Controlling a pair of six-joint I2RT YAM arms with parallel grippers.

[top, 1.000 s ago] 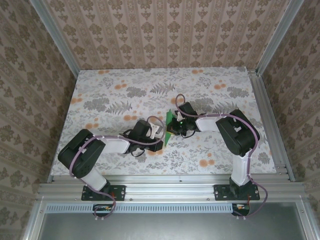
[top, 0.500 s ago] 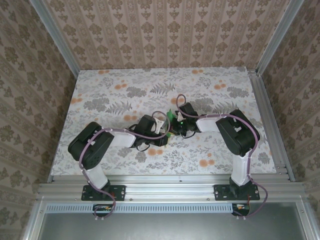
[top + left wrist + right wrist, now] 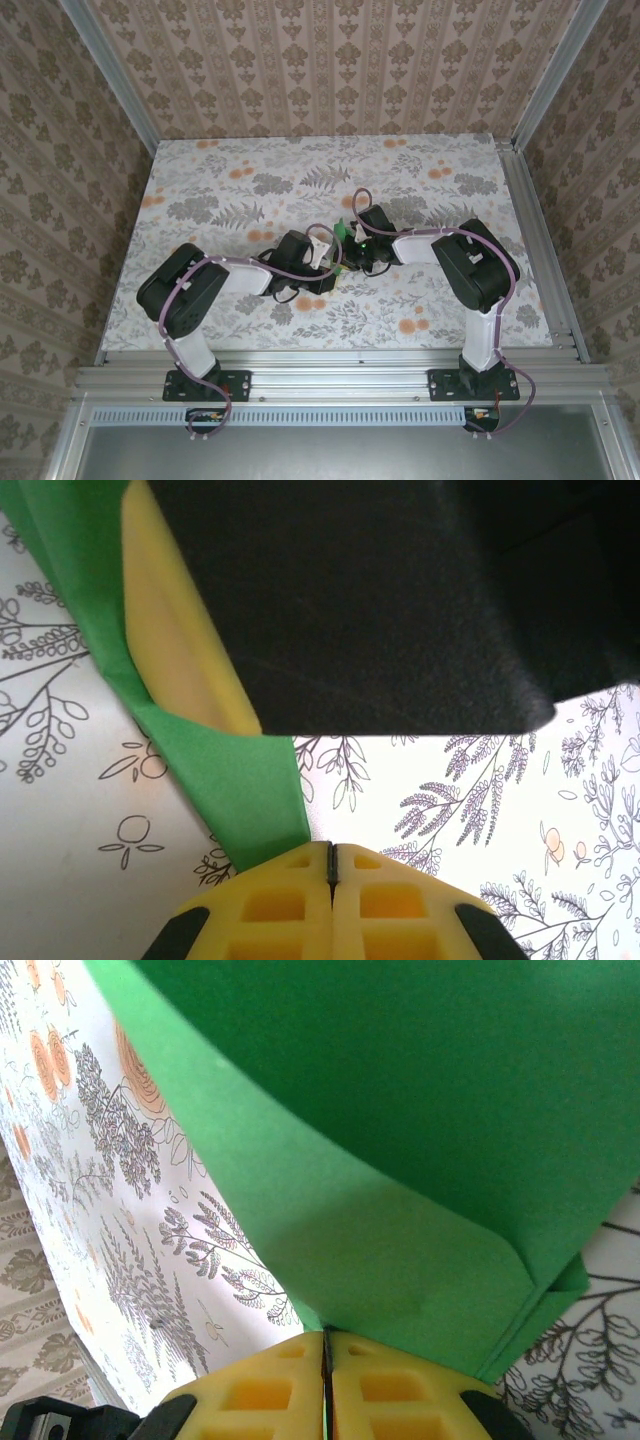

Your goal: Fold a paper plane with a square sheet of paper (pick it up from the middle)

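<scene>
The square sheet of paper point(image 3: 420, 1160) is bright green, folded over on itself and held up off the table. My right gripper point(image 3: 326, 1338) is shut on its lower edge, where the green runs into the seam between the yellow fingers. From above, a small bit of the paper point(image 3: 342, 234) shows between the two grippers at mid-table. My left gripper point(image 3: 332, 852) is shut, tips pressed together with nothing in the seam. A green strip of the paper point(image 3: 230, 780) runs down against its left finger. The right gripper's black body point(image 3: 380, 600) hangs just ahead of it. In the top view my left gripper point(image 3: 332, 258) meets my right gripper point(image 3: 347, 250).
The floral tabletop point(image 3: 250, 180) stretches open to the back and to both sides. Patterned walls and aluminium rails point(image 3: 530, 230) border it. Both arms reach inward, elbows low near the front edge.
My left arm has swung right and its shut gripper now sits against the paper beside the right gripper. Less green shows from above. The right arm has barely moved.
</scene>
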